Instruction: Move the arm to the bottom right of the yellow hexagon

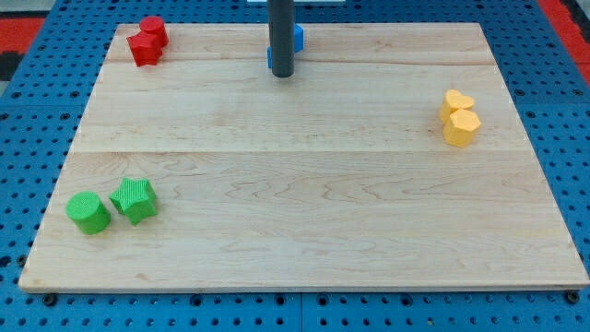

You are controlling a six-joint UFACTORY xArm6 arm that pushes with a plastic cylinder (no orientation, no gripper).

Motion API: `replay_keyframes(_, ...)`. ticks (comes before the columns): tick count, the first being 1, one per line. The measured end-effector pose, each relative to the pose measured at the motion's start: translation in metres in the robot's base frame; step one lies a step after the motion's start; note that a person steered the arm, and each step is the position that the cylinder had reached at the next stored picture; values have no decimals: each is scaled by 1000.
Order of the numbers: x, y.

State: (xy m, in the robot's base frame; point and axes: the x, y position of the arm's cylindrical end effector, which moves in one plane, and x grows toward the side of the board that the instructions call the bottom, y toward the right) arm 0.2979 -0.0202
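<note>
The yellow hexagon (pixel 462 128) sits at the view's right, touching a yellow heart (pixel 455 102) just above it. My tip (pixel 282 74) rests near the view's top centre, far to the left of and above the yellow hexagon. The rod stands in front of a blue block (pixel 297 39), which it mostly hides; its shape cannot be made out.
Two red blocks (pixel 147 41) touch each other at the top left. A green cylinder (pixel 88 212) and a green star (pixel 135 199) sit at the bottom left. The wooden board (pixel 304 184) lies on a blue pegboard table.
</note>
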Motion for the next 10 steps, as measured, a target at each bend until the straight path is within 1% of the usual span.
replay_keyframes(2,4,1)
replay_keyframes(3,34,3)
replay_keyframes(4,49,5)
replay_keyframes(5,66,-7)
replay_keyframes(6,75,-38)
replay_keyframes(8,73,-38)
replay_keyframes(9,102,-27)
replay_keyframes(10,149,-18)
